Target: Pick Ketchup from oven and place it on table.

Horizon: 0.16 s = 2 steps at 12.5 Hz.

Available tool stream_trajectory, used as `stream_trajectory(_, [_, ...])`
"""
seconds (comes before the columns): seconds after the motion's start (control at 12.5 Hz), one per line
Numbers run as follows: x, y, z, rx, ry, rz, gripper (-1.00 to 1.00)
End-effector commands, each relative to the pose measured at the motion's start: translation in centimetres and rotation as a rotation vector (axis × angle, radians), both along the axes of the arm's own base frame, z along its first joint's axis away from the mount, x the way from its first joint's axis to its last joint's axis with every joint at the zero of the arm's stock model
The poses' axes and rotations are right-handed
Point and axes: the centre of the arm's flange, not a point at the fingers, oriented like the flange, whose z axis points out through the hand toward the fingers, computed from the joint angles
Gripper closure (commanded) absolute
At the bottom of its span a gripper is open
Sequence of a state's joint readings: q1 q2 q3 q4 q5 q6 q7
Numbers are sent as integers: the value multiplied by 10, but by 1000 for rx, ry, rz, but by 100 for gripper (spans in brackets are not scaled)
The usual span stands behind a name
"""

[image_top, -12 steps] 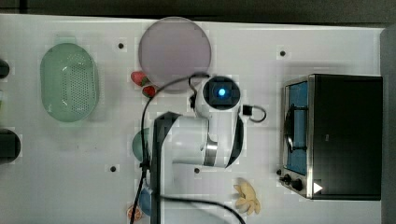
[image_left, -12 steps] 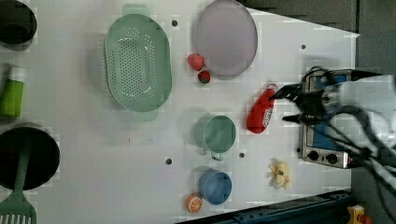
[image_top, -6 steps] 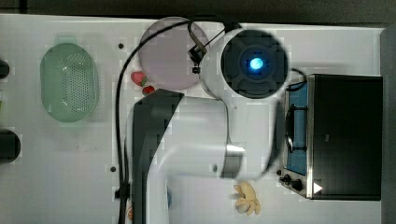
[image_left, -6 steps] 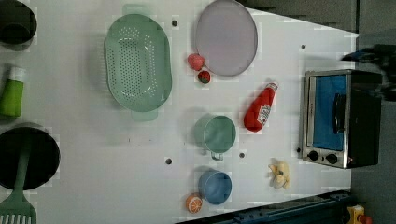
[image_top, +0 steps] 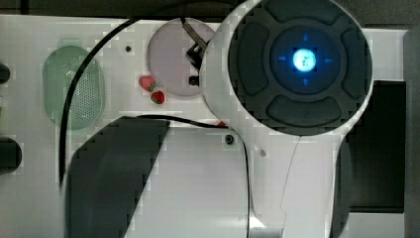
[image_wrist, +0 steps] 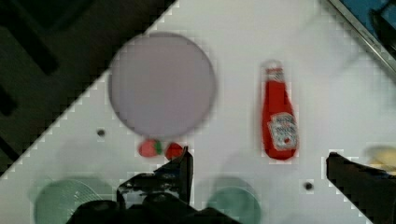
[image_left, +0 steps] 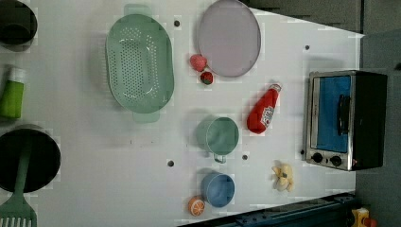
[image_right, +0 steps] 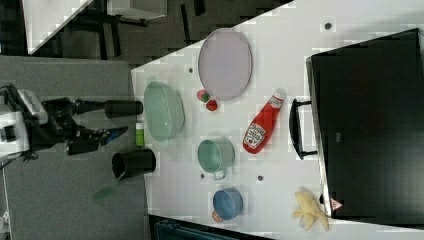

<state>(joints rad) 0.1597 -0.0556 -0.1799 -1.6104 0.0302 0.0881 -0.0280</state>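
Observation:
The ketchup [image_left: 262,109] lies on its side on the white table [image_left: 283,61], cap pointing up and slightly right in the left view, free of any grip. It also shows in the right view [image_right: 261,125] and the wrist view [image_wrist: 279,121]. The oven [image_left: 347,120] stands at the left view's right with its blue glass door shut, a short gap from the bottle. My gripper [image_wrist: 257,163] is open, high above the table, with nothing between its dark fingers [image_wrist: 180,170]. My arm [image_top: 302,59] rises close under the top camera and covers the bottle there.
A lilac plate [image_left: 229,38], two strawberries [image_left: 198,62], a green colander [image_left: 139,71], a green cup [image_left: 220,135], a blue cup [image_left: 218,189], an orange piece [image_left: 196,206] and a banana [image_left: 283,176] lie around. A black pot [image_left: 28,158] sits at the left view's left.
My arm has risen from beside the ketchup toward the top camera and left the left view. The ketchup stays lying where it was.

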Motion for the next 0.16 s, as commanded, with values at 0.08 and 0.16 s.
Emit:
stream_trajectory(0.08, [4, -9, -12, -33, 106, -36, -100])
stream_trajectory(0.16, [2, -6, -11, -33, 122, -31, -100])
